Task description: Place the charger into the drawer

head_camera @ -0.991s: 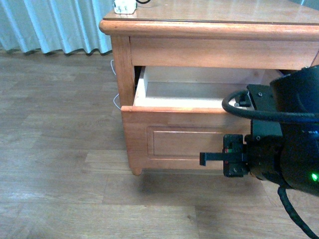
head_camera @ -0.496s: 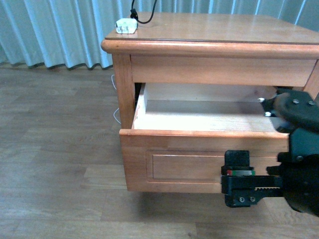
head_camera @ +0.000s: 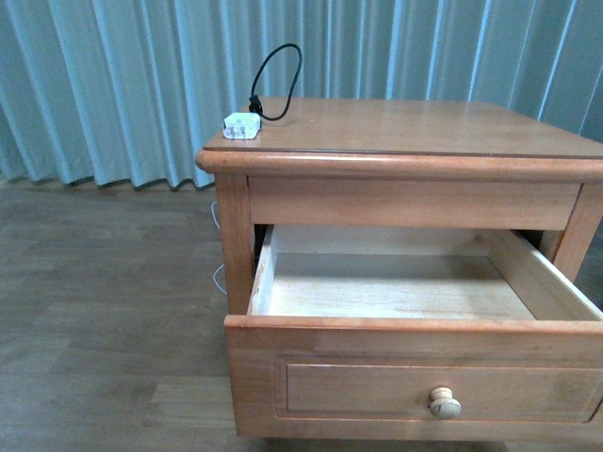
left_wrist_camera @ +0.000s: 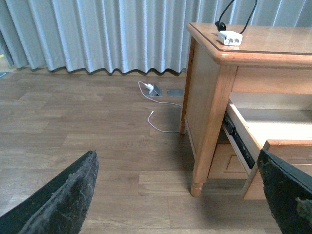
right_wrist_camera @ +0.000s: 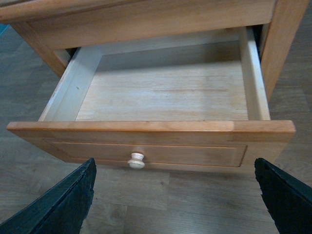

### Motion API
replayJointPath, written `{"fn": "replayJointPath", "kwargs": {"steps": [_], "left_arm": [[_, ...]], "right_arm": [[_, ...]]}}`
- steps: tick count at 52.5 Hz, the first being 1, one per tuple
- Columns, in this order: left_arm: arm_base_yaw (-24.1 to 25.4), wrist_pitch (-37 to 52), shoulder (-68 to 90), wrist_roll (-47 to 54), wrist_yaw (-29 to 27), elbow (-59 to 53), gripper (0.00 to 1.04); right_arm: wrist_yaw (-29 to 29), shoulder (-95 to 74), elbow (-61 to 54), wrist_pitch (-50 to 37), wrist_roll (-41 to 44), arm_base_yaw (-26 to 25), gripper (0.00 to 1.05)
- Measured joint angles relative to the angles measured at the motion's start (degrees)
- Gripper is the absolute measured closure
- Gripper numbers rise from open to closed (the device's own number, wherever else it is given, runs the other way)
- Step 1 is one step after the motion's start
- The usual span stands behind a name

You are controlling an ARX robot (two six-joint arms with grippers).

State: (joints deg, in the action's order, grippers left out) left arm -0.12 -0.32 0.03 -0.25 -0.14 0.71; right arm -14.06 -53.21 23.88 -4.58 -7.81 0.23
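Jaws stood wide apart on both arms, nothing between them. The left gripper hung off to the side of the nightstand; the right gripper hung above the front of the drawer.

The drawer was pulled well out, pale interior bare, knob facing me. The charger sat on the nightstand's top at its front left corner, with the black cable arching up behind it. The cable's far end lay beside the charger.

I judged the opening step done and the pick-up not yet begun. The next move called for the left arm: pinch the white block, lift it with the cable trailing clear of the lip, then lower it into the drawer.
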Motion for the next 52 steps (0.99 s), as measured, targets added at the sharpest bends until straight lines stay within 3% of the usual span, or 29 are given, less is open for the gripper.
{"fn": "replayJointPath", "kwargs": {"steps": [11,16,48,52], "left_arm": [[0.0,0.0,0.0,0.0,0.0,0.0,0.06],[0.0,0.0,0.0,0.0,0.0,0.0,0.06],[0.0,0.0,0.0,0.0,0.0,0.0,0.06],[0.0,0.0,0.0,0.0,0.0,0.0,0.06]], "right_arm": [[-9.0,11.0,-3.9,4.9,1.2,-11.3,0.08],[-10.1,13.5,-5.3,5.0,1.2,-14.4,0.08],[-10.3,13.7,-5.4,4.9,1.2,-14.8,0.08],[-1.3,15.1,-10.8,-8.8,3.8,-12.7,0.19]]}}
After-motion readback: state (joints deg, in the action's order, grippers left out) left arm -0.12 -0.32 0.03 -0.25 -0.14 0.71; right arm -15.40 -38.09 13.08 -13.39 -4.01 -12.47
